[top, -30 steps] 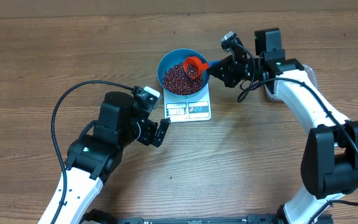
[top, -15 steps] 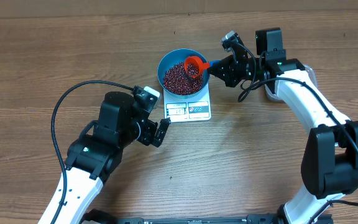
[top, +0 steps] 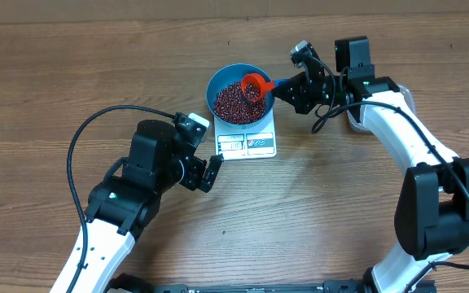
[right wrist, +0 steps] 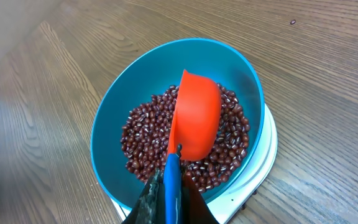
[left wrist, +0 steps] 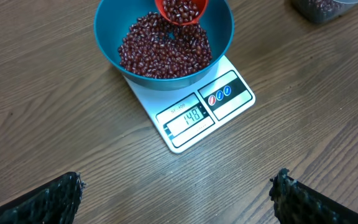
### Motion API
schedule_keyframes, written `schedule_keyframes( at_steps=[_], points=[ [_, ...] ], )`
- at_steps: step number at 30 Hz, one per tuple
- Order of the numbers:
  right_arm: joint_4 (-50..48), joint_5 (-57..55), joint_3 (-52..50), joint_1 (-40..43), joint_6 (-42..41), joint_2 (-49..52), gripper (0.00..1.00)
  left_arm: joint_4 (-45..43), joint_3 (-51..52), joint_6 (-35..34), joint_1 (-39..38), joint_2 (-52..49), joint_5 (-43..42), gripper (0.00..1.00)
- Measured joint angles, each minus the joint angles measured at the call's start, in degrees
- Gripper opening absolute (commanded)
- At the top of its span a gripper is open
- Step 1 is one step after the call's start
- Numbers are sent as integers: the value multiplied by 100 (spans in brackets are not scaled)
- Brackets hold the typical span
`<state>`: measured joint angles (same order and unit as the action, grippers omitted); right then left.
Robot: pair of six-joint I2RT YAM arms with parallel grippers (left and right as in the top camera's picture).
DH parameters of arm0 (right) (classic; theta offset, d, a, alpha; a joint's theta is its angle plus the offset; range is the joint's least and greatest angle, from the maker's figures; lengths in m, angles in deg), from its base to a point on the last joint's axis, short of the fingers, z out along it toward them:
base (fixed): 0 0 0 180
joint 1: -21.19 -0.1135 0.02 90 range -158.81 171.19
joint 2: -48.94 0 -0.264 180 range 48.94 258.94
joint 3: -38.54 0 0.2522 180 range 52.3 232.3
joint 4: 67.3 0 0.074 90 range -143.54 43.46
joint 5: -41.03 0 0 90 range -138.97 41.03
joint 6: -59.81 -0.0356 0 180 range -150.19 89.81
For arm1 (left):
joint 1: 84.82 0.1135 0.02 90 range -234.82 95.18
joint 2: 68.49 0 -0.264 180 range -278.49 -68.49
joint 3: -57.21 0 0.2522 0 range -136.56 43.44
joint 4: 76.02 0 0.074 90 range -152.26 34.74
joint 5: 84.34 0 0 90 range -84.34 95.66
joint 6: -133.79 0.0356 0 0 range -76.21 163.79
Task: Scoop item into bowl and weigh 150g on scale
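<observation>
The blue bowl (top: 240, 95) (left wrist: 110, 37) (right wrist: 114, 134) stands on the white scale (top: 255, 143) (left wrist: 225, 93) (right wrist: 263, 165) and holds a pile of dark red beans (top: 233, 103) (left wrist: 163, 53) (right wrist: 145, 134). Over the bowl's right side a red scoop (top: 256, 85) (left wrist: 180, 9) (right wrist: 196, 115) is tilted, with beans in it; its blue handle (right wrist: 173, 186) is pinched in my right gripper (top: 293, 85) (right wrist: 171, 198), which is shut. My left gripper (top: 212, 172) (left wrist: 176, 196) hovers open just below-left of the scale, nothing between its fingers.
A clear tub of beans (left wrist: 322, 7) sits at the top right in the left wrist view, behind the right arm (top: 397, 122) in the overhead. A black cable (top: 80, 134) loops left of the left arm. A stray bean (right wrist: 293, 22) lies on the wooden table (top: 96, 65).
</observation>
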<state>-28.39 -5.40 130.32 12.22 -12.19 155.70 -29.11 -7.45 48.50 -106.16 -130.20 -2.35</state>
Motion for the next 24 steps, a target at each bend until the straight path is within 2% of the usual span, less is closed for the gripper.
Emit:
schedule_keyframes(
  at_steps=[13,17,24],
  points=[
    [28,2,0,0,4,0,4,0,0,0,0,0,0,100],
    [339,275,0,-2,9,0,4,2,0,0,0,0,0,100],
    [155,219,0,-2,4,0,4,0,0,0,0,0,0,100]
  ],
)
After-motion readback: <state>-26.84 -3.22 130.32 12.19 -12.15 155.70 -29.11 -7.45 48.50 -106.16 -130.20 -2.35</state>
